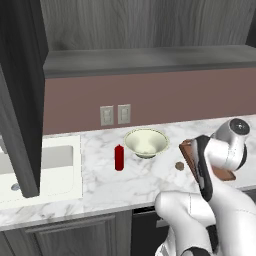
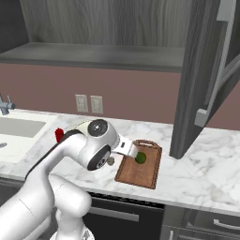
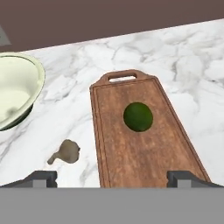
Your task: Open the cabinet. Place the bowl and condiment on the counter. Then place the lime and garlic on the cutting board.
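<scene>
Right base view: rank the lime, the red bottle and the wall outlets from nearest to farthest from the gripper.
From the gripper, open over the cutting board:
1. Lime, on the board right beside the fingers.
2. Red bottle, on the counter past the arm, sink side.
3. Wall outlets, up on the back wall.

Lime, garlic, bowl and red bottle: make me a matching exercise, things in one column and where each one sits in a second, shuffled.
Things:
1. lime
2. garlic
3. bowl
4. red bottle

Places:
A. on the counter, between the sink and the bowl
B. on the cutting board
C. on the counter, below the wall outlets
D. on the counter, just off the board's edge

Pairs: 1-B, 2-D, 3-C, 4-A
</scene>
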Robot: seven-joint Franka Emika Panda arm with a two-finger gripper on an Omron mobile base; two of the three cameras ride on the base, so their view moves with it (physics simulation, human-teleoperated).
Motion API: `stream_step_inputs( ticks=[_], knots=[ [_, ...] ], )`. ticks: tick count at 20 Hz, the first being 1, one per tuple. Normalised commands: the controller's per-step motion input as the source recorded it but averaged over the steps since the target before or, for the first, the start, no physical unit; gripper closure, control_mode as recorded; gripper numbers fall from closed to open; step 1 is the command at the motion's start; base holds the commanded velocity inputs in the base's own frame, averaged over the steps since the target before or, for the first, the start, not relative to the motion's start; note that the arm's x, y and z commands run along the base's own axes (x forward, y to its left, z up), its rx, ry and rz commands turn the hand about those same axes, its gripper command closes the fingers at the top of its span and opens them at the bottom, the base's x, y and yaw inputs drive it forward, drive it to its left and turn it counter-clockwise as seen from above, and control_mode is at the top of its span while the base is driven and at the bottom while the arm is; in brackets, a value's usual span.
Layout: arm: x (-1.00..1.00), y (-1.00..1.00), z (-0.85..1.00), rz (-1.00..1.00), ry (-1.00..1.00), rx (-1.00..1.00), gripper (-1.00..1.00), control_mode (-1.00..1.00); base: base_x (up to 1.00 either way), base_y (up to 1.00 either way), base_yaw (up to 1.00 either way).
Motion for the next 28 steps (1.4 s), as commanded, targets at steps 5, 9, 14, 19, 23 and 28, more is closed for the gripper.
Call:
stream_step_inputs(
  ticks=[5,9,14,19,23,28],
  knots=[
    [-0.32,0.22,0.39,-0.12,0.00,0.00,-1.00,-1.00,0.00,0.00,0.00],
    [-0.14,0.35,0.29,-0.07,0.00,0.00,-1.00,-1.00,0.00,0.00,0.00],
    [-0.04,0.28,0.23,-0.03,0.09,0.00,-1.00,-1.00,0.00,0.00,0.00],
    [-0.03,0.15,0.16,0.00,0.16,0.00,-1.00,-1.00,0.00,0.00,0.00],
    [-0.08,0.09,0.07,0.00,0.16,0.00,-1.00,-1.00,0.00,0.00,0.00],
    [-0.06,0.08,0.00,0.00,0.11,0.00,-1.00,-1.00,0.00,0.00,0.00]
  ],
)
